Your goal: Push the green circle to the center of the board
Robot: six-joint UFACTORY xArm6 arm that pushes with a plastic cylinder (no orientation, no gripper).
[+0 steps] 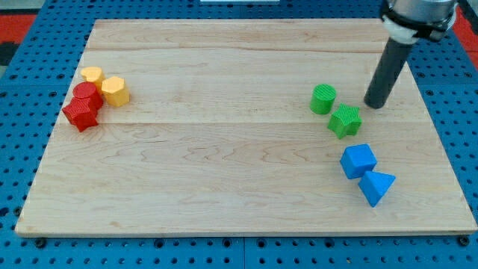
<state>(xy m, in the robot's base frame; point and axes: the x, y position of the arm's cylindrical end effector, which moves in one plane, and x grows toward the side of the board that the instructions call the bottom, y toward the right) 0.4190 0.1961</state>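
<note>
Item: green circle (323,99), at 3 o'clock on the board (224,67), well off centre; push not yet made. Your tip (373,104) stood just at its 3 o'clock, apart, above the green star (345,120). Jaws: none; bare rod.

On the wooden desk (224,164), the green star (345,120) serves as landmark. Just below-right of it lie the blue cube (358,161) and blue triangle (376,187). Far to its left cluster two yellow blocks (92,75) (115,90), a red cylinder (87,94) and a red star (81,114).
</note>
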